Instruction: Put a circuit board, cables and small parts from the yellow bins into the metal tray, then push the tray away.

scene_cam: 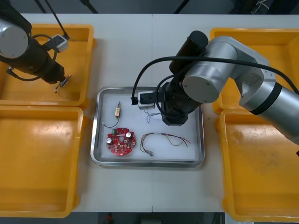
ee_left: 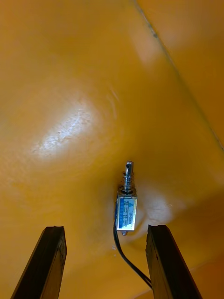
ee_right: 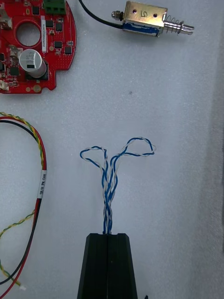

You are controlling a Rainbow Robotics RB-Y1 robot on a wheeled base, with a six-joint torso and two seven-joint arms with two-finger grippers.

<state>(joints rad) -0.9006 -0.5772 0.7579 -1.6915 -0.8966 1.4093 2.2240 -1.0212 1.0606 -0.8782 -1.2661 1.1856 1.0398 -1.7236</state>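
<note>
The right gripper (ee_right: 108,236) pinches the limp, light cable (ee_right: 111,182) over the tray (scene_cam: 100,140), toward one o'clock. The left gripper (ee_left: 106,229), spread, straddles a small metal part (ee_left: 127,210) in the bin (ee_left: 70,93) at the desk's ten o'clock; grip its rigid body.

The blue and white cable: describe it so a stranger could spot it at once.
Find the metal tray between the yellow bins. In its far half, the right gripper is shut on the blue and white cable. Unlike the red and yellow cable, it splits into two loops.
</note>
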